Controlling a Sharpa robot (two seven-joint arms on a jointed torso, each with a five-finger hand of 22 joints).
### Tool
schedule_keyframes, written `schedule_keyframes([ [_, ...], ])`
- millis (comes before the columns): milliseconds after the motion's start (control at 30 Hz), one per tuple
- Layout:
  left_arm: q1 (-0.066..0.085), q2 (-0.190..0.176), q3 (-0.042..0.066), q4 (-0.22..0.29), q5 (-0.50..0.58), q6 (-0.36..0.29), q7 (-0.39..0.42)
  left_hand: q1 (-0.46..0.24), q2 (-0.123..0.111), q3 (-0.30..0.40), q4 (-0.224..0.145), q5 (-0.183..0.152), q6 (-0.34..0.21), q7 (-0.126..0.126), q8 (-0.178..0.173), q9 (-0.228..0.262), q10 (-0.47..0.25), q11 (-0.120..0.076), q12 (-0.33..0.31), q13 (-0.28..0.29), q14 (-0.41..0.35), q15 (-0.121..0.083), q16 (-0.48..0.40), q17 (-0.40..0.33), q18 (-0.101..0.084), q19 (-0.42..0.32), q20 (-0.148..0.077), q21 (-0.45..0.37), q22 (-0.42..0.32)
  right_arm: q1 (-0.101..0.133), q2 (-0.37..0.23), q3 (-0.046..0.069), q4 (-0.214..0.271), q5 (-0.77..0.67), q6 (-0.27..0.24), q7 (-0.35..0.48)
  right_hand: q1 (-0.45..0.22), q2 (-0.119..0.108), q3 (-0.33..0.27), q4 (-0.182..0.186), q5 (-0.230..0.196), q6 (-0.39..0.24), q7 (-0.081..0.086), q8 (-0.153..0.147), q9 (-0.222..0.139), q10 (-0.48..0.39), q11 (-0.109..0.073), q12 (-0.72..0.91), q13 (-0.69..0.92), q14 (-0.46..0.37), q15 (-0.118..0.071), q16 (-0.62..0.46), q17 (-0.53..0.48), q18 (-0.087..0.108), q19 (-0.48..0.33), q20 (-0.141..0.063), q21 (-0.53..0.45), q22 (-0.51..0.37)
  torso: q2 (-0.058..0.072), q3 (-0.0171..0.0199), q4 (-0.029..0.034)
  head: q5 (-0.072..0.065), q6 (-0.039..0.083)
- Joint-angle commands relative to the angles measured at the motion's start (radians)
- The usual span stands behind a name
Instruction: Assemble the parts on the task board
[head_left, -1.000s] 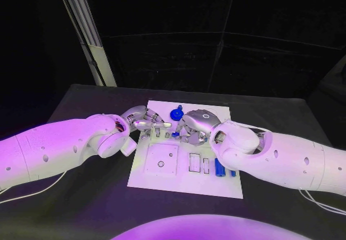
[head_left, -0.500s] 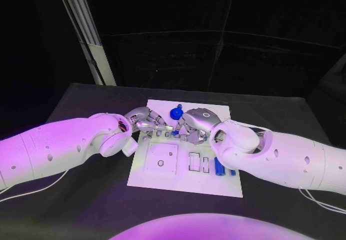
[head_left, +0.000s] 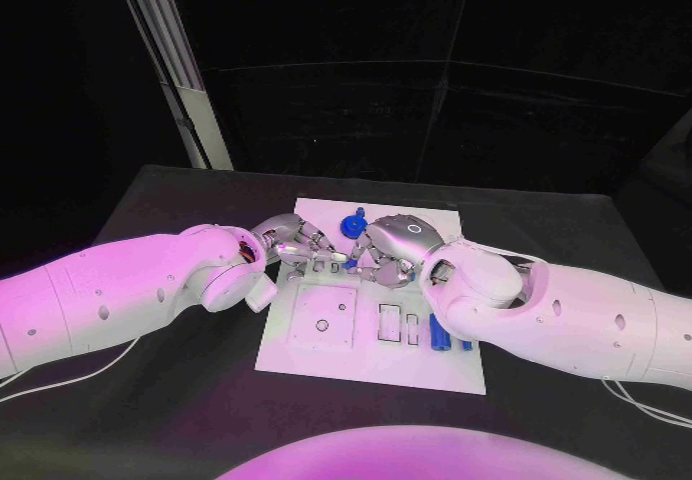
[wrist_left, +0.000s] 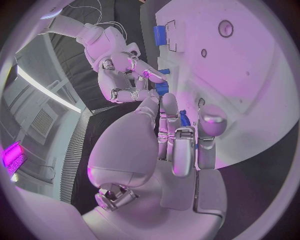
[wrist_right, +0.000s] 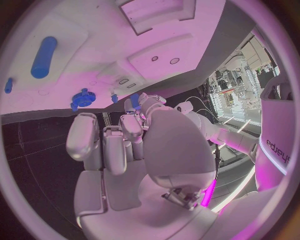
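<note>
the fingers (head_left: 320, 252) of both hands crowd together over the task board (head_left: 368, 355), a small blue part showing between them.

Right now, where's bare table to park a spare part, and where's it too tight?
Bare black table lies on either side of the task board, below each arm, and in a strip beyond its far edge. Crowded: the board's far half, where the left hand and right hand meet by the blue gear, fingers nearly touching.

both arms reach inward, left hand (head_left: 293, 243) and right hand (head_left: 384, 250) nearly meeting, fingers curled.
</note>
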Motion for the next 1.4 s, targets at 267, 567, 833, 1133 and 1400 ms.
schedule_keyframes([
  [267,0.001,0.003,0.001,-0.004,-0.006,0.006,-0.014,0.030,0.006,0.025,-0.014,0.002,0.000,-0.010,0.006,0.000,-0.004,-0.006,0.002,-0.001,0.090,-0.008,0.002,0.207,-0.015,0.003,-0.005,0.003,0.001,0.002,-0.007,0.001,0.018,-0.023,-0.064,-0.002,0.008,0.004,-0.002,-0.002,0.016,0.018,-0.013,0.006,0.001,0.004,0.003,-0.003,-0.002,0.078,-0.008,-0.005,0.157,-0.016,0.009,-0.004,0.008,0.005,0.000,0.0003,0.0004,0.000,-0.001],
  [567,0.001,0.005,0.001,-0.007,-0.006,0.006,-0.017,0.047,0.012,0.046,-0.025,0.002,-0.002,-0.011,0.006,-0.001,-0.006,-0.007,0.000,-0.003,0.090,-0.009,0.003,0.207,-0.015,0.002,-0.006,0.003,0.002,0.002,-0.011,0.001,0.029,-0.026,-0.099,0.002,0.009,0.004,-0.001,-0.003,0.020,0.018,-0.013,0.006,0.001,0.002,0.002,-0.007,-0.005,0.078,-0.008,-0.004,0.158,-0.016,0.009,-0.005,0.008,0.005,0.000,-0.0001,0.0000,0.000,-0.002],
  [833,0.001,0.005,0.001,-0.007,-0.007,0.004,-0.019,0.051,0.013,0.052,-0.029,0.002,-0.002,-0.011,0.006,-0.002,-0.007,-0.007,-0.001,-0.003,0.089,-0.009,0.003,0.207,-0.015,0.002,-0.006,0.004,0.003,0.002,-0.013,0.001,0.035,-0.026,-0.115,0.006,0.010,0.003,-0.001,-0.005,0.023,0.017,-0.013,0.006,0.001,0.001,0.002,-0.009,-0.007,0.078,-0.008,-0.005,0.157,-0.016,0.009,-0.005,0.008,0.005,0.000,-0.0001,0.0004,-0.001,-0.002],
  [1133,0.001,0.007,0.001,-0.008,-0.007,0.002,-0.021,0.052,0.013,0.055,-0.029,0.002,-0.003,-0.011,0.006,-0.002,-0.007,-0.007,-0.001,-0.004,0.089,-0.009,0.002,0.207,-0.015,0.002,-0.006,0.003,0.003,0.002,-0.012,0.001,0.040,-0.025,-0.124,0.013,0.015,0.001,0.002,-0.010,0.028,0.016,-0.013,0.006,0.001,0.000,0.002,-0.012,-0.010,0.078,-0.008,-0.006,0.156,-0.016,0.009,-0.005,0.008,0.006,0.000,-0.0006,0.0008,0.000,-0.001],
  [1400,0.001,0.007,0.001,-0.009,-0.007,0.000,-0.022,0.053,0.014,0.055,-0.030,0.002,-0.003,-0.011,0.006,-0.002,-0.007,-0.007,-0.001,-0.004,0.089,-0.010,0.002,0.206,-0.015,0.002,-0.006,0.003,0.003,0.002,-0.013,0.001,0.045,-0.025,-0.120,0.018,0.023,0.000,0.006,-0.019,0.030,0.016,-0.014,0.008,0.001,0.002,0.002,-0.011,-0.008,0.078,-0.009,-0.005,0.157,-0.016,0.010,-0.006,0.009,0.007,-0.001,0.0001,-0.0002,0.000,-0.001],
])
